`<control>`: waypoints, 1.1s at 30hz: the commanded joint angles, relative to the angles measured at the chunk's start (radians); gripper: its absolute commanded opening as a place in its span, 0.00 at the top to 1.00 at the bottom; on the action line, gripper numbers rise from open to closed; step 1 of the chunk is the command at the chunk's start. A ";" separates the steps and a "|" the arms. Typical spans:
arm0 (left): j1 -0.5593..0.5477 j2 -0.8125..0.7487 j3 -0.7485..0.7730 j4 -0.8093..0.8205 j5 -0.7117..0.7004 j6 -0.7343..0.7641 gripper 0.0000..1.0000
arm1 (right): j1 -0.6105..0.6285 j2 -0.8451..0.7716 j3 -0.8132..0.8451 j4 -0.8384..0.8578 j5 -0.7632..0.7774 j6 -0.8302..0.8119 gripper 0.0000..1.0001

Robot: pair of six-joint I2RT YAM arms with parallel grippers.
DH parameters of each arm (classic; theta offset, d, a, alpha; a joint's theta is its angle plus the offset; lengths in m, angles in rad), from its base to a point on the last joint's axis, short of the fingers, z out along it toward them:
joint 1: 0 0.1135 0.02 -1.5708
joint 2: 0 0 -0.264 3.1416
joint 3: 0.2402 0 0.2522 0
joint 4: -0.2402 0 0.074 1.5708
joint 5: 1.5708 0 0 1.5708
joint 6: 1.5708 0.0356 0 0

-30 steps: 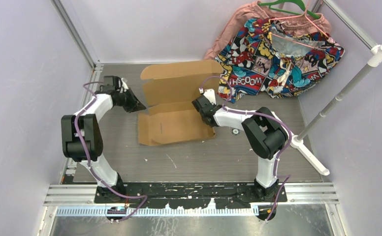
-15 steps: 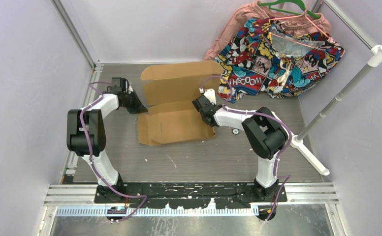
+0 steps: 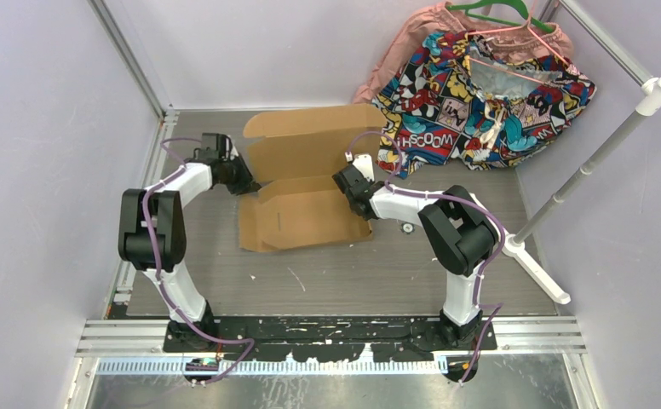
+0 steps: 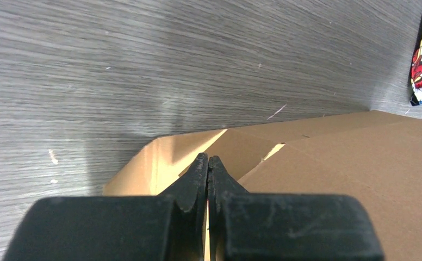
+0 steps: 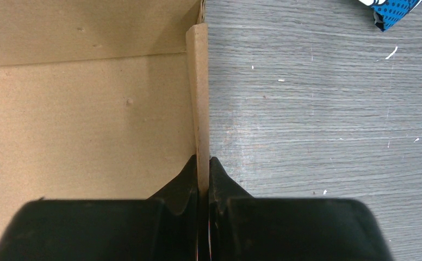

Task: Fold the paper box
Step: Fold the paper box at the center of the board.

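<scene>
Where the paper box (image 3: 297,213) lies: on the grey table (image 3: 353,277), about midway between the two arms, a brown corrugated sheet partly folded.
Box shape: a flat front panel lies toward the arm bases; a back panel with a round-cornered lid flap rises toward the far wall; the fold between them runs left to right.
Left gripper (image 4: 208,161): at the box's left edge, near the fold; its fingers are pressed together, the tips meeting with no card seen between them.
Left side flap (image 4: 160,163): a pale cardboard tab just beyond and beneath those tips in the wrist view; whether the tips touch it cannot be told.
Right gripper (image 5: 202,162): at the box's right edge, roughly opposite the left one; its fingers pinch a narrow strip of cardboard.
Right side flap (image 5: 199,81): stands on edge and runs straight away from the jaws, with the box's panel to its left and bare table to its right.
Comic-print cloth (image 3: 480,94): in the far right corner, over a pink garment (image 3: 391,64), its lower left edge near the box's back corner.
White stand (image 3: 587,170): leans along the right side, well apart from the box.
</scene>
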 commanded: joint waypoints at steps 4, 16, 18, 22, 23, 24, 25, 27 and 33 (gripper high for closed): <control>-0.036 -0.020 -0.023 0.070 -0.008 -0.015 1.00 | -0.010 0.048 -0.026 -0.059 -0.038 0.018 0.99; -0.100 -0.080 -0.107 0.107 -0.046 -0.068 1.00 | -0.009 0.052 -0.017 -0.065 -0.049 0.031 0.99; -0.107 -0.080 -0.111 0.127 -0.049 -0.086 1.00 | -0.007 0.055 -0.016 -0.063 -0.049 0.032 0.99; -0.124 -0.068 -0.108 0.150 -0.067 -0.114 1.00 | -0.005 0.058 -0.017 -0.064 -0.048 0.033 0.99; -0.128 -0.067 -0.109 0.159 -0.073 -0.124 1.00 | -0.004 0.058 -0.017 -0.064 -0.046 0.032 0.99; -0.133 -0.067 -0.111 0.171 -0.080 -0.133 1.00 | -0.002 0.059 -0.017 -0.063 -0.045 0.034 0.99; -0.135 -0.064 -0.116 0.183 -0.086 -0.145 1.00 | -0.001 0.060 -0.017 -0.064 -0.043 0.035 0.99; -0.143 -0.064 -0.130 0.219 -0.099 -0.170 1.00 | 0.002 0.062 -0.017 -0.062 -0.042 0.037 0.99; -0.172 -0.045 -0.166 0.319 -0.141 -0.220 1.00 | 0.006 0.067 -0.016 -0.063 -0.041 0.039 0.99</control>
